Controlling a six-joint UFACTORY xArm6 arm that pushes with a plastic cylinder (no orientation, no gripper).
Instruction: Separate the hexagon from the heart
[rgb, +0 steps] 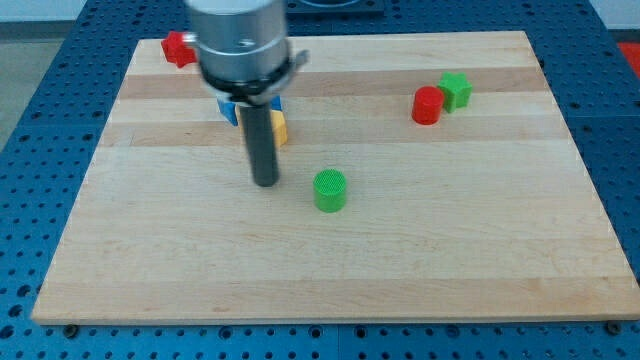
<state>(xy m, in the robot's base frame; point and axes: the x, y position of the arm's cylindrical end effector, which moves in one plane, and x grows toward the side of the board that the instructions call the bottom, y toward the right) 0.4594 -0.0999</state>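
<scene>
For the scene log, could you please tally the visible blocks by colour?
Red: 2, one at the board's top-left corner, one beside a green block.
Green: 2, the round one and the right one.
Blue: 1, partly hidden.
Yellow: 1, partly hidden.
Total: 6.

A pale wooden board (330, 260) with visible plank seams lies on a blue perforated table surface (40, 150) dotted with regular holes, which shows beyond all four board edges; lighting is even and bright
</scene>
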